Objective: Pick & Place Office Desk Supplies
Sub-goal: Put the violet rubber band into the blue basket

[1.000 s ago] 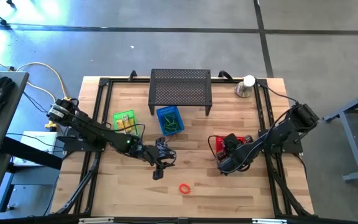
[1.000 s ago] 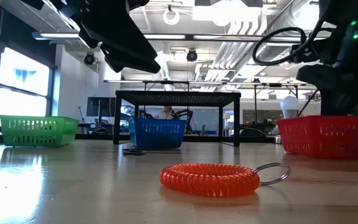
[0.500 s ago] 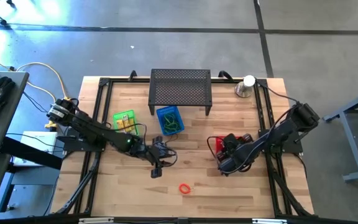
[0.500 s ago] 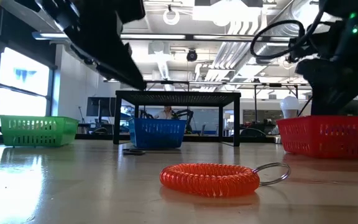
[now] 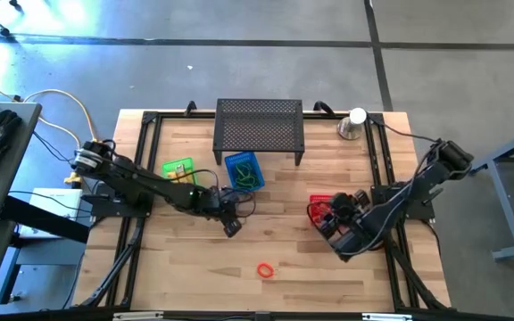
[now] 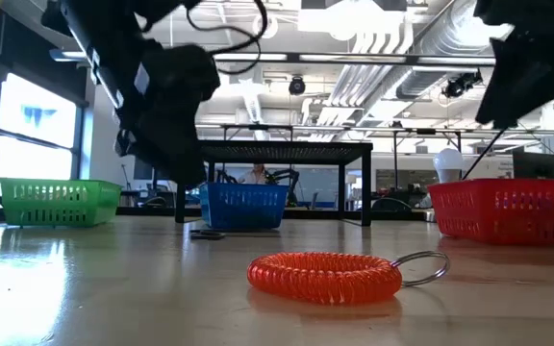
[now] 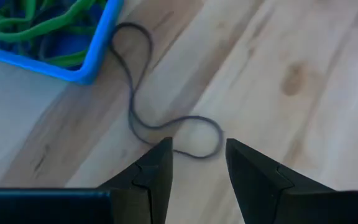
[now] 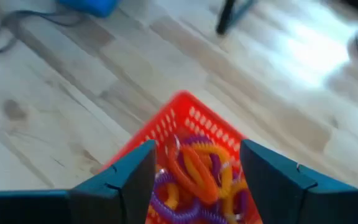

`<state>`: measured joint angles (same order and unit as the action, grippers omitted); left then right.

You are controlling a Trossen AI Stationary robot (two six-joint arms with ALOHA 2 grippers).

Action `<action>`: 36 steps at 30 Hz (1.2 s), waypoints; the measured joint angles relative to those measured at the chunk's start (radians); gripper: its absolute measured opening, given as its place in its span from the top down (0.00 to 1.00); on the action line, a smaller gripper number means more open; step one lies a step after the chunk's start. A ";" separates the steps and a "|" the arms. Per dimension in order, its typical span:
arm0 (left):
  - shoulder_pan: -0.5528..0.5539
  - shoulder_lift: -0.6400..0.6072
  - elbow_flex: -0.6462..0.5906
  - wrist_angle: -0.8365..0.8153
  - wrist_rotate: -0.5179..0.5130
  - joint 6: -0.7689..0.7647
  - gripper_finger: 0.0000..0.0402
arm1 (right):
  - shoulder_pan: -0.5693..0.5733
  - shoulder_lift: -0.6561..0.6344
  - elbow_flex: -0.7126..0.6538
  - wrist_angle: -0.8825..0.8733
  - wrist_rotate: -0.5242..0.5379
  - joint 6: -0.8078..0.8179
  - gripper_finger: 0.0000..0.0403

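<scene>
Left gripper (image 5: 231, 228): fingers parted a little, holding nothing, poised over a dark thin loop (image 7: 166, 118) on the wood, at 6 o'clock from the blue basket (image 5: 244, 172).
Right gripper (image 5: 335, 234): fingers wide apart and empty, above the red basket (image 8: 185, 127) of coiled bands (image 8: 194, 171).
Orange coil (image 5: 265, 269): alone on the table (image 5: 310, 285), near its front edge, 5 o'clock from the left gripper.
Green basket (image 5: 178, 172): 9 o'clock of the blue one.
</scene>
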<state>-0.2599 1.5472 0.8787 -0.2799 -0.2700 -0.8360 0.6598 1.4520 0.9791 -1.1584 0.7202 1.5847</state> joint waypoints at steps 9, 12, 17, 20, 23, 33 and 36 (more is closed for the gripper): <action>0.067 0.073 0.000 -0.086 0.023 -0.170 0.64 | 0.040 -0.004 0.000 0.152 0.094 -0.194 0.45; 0.094 0.073 0.000 -0.077 0.063 -0.185 0.64 | 0.033 -0.004 0.000 0.204 0.102 -0.269 0.45; 0.121 0.082 0.000 -0.072 0.137 -0.228 0.64 | 0.024 -0.004 0.000 0.263 0.099 -0.339 0.45; 0.128 0.099 0.000 -0.077 0.152 -0.242 0.64 | 0.025 -0.004 0.000 0.288 0.098 -0.366 0.45; 0.135 0.107 0.001 -0.064 0.155 -0.241 0.64 | 0.025 -0.004 0.000 0.302 0.096 -0.386 0.45; 0.153 0.136 0.002 0.007 0.178 -0.269 0.64 | 0.025 -0.004 0.000 0.308 0.097 -0.392 0.45; 0.170 0.156 0.003 0.007 0.213 -0.276 0.64 | 0.025 -0.004 0.000 0.319 0.096 -0.404 0.45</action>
<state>-0.0901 1.7034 0.8821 -0.2725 -0.0574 -1.1119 0.6846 1.4479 0.9791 -0.8393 0.8166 1.1803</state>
